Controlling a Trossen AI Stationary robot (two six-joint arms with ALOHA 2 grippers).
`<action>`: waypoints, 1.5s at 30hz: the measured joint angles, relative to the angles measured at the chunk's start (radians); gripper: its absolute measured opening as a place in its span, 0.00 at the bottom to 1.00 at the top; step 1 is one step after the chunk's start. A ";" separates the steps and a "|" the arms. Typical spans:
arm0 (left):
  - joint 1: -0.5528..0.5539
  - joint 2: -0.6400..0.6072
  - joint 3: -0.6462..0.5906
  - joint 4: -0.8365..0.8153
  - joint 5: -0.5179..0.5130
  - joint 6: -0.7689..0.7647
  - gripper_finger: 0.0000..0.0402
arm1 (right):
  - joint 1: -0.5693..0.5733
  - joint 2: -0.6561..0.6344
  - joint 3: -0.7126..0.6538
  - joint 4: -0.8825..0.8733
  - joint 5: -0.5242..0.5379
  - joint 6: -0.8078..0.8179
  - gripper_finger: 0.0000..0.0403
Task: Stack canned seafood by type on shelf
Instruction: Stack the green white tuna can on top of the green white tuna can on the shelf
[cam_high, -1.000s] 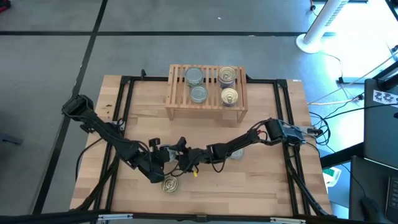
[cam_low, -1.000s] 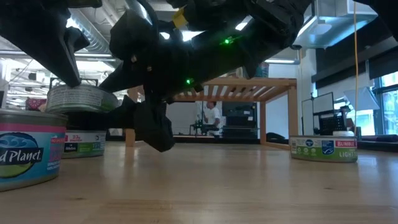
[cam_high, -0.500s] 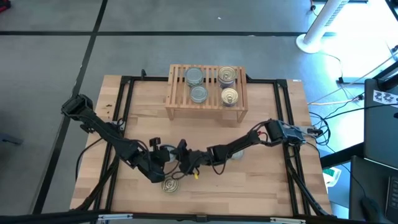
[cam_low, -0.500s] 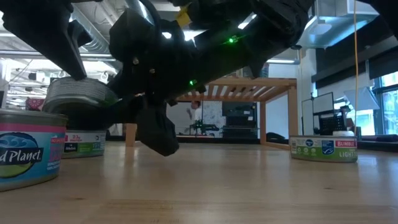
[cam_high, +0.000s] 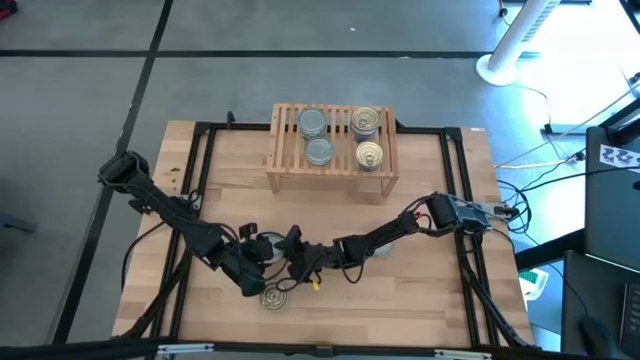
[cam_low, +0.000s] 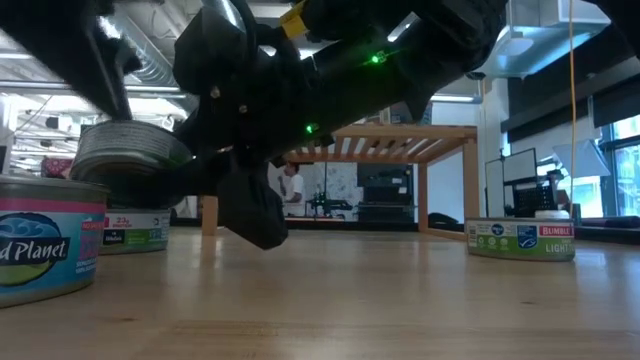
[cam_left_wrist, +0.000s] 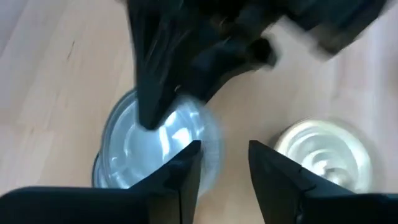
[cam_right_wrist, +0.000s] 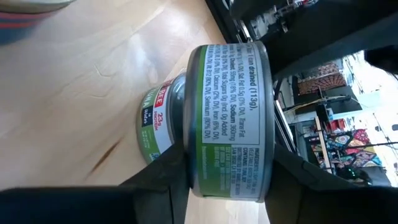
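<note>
The right gripper (cam_right_wrist: 227, 186) pinches a silver-topped tin (cam_right_wrist: 231, 118) by its rim, held above the table (cam_high: 420, 300); its green label reads "drained (113g)". The left gripper (cam_left_wrist: 224, 171) hangs beside it with fingers slightly parted around nothing. A gold tin (cam_high: 272, 296) lies nearby. Four tins sit on the shelf (cam_high: 275, 150). Other labels are cut off: "Planet", "BUMBLE... LIGHT".

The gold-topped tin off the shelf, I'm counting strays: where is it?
High view: the gold-topped tin lies near the table's front edge, left of centre, just before both grippers.
</note>
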 joint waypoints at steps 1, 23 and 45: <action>-0.003 -0.010 0.013 -0.003 0.000 0.001 0.32 | 0.003 -0.001 0.000 0.000 0.010 0.000 0.36; -0.019 -0.205 0.071 -0.350 -0.014 -0.086 0.33 | 0.041 -0.003 0.199 -0.233 0.232 -0.012 0.37; -0.097 -0.204 0.071 -0.420 -0.132 -0.083 0.33 | -0.006 -0.330 0.299 -0.870 0.481 0.074 0.38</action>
